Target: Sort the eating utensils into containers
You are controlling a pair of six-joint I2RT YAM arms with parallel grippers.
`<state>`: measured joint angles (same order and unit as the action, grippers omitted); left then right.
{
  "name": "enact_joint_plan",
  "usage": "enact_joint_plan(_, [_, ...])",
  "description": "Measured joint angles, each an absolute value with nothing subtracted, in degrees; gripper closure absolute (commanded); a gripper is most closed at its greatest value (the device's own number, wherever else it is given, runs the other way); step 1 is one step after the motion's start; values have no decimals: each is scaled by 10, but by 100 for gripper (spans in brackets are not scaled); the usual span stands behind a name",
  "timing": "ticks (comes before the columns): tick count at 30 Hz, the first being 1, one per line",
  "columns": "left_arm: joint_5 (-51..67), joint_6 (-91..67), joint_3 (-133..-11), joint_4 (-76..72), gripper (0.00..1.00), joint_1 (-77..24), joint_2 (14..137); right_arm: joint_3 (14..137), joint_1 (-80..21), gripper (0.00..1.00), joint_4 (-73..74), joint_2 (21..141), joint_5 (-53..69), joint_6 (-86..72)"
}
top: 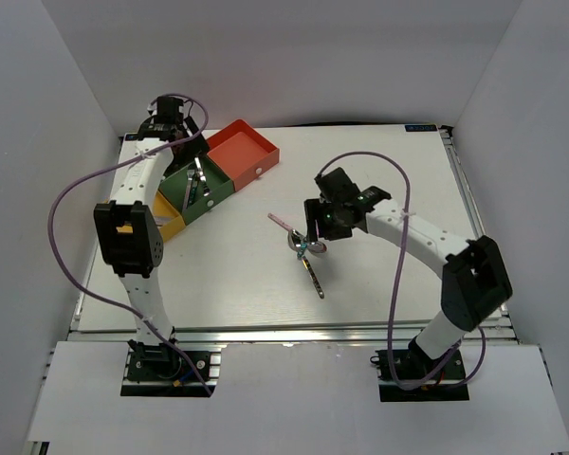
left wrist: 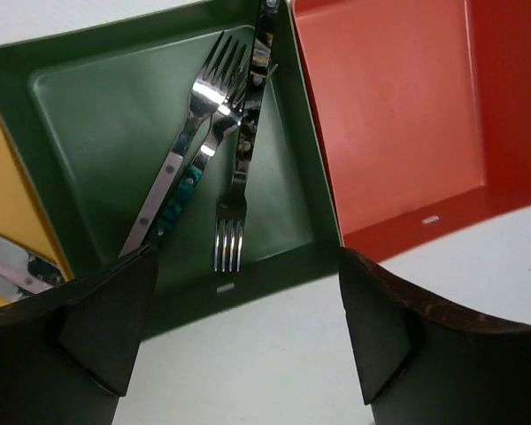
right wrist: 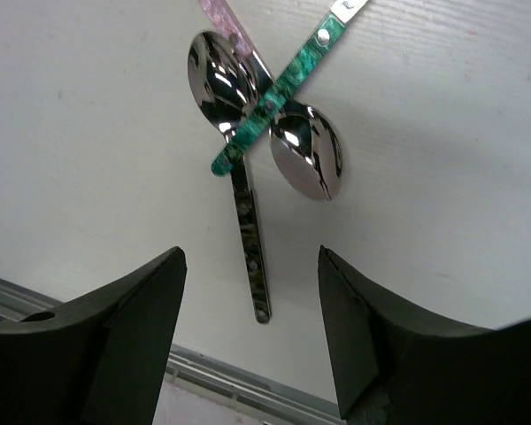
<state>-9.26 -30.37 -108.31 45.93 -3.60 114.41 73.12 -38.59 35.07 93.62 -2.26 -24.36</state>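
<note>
The containers stand at the far left: a red-orange tray, a dark green tray and a yellow tray. In the left wrist view the green tray holds three forks, the red-orange tray is empty, and a silver utensil lies in the yellow tray. My left gripper is open and empty over the green tray. My right gripper is open above crossed utensils: a dark-handled spoon, a pink-handled spoon and a teal handle.
The crossed utensils lie mid-table, below my right gripper. My left gripper hangs by the trays' far side. The table's metal front rail runs near the dark handle's end. White walls enclose the table.
</note>
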Motion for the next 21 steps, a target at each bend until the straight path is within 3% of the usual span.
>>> enact_joint_plan(5, [-68,-307,-1110,467,7,-36,1178,694,-386,32,354,875,-23,-233])
enact_joint_plan(6, [-62,-309,-1096,460,2,-36,1167,694,-386,32,357,872,-23,-232])
enact_joint_plan(12, [-35,-322,-928,444,2,-50,1036,704,-390,33,363,912,-33,-232])
enact_joint_plan(17, [-19,-327,-808,435,2,-66,898,756,-395,50,375,1006,-61,-261])
enact_joint_plan(21, [-14,-326,-737,435,2,-69,809,825,-395,56,381,1072,-89,-293])
